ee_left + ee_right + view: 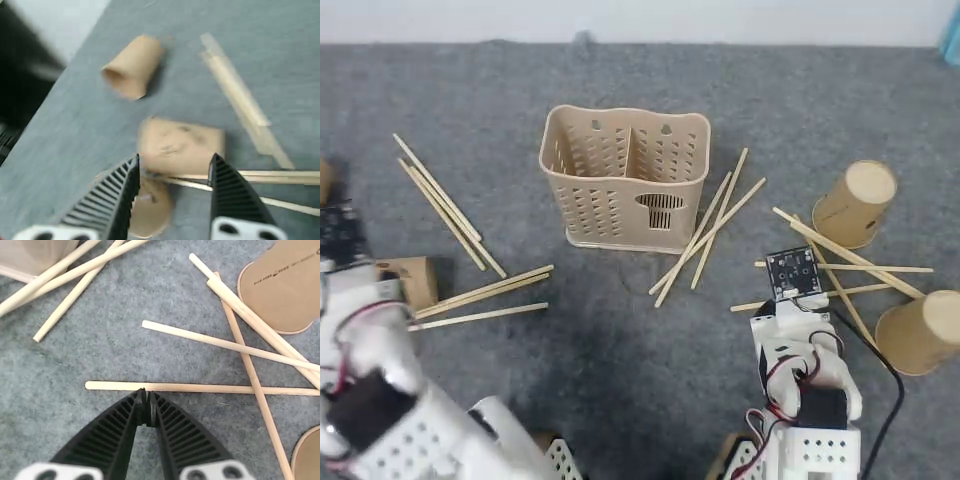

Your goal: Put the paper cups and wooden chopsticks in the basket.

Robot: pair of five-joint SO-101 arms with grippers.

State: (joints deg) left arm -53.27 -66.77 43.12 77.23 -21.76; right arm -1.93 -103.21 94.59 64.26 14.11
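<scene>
Several chopsticks (708, 232) lie around the upright basket (625, 180) on the bench (620, 380), the right pincer (146, 399) clenched empty just beside one chopstick (210, 388), the left pincer (175, 161) released above a lying cup (182, 142).

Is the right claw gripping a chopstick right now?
No, the right claw is shut on nothing, and the nearest chopstick lies flat on the table at its tips.
</scene>
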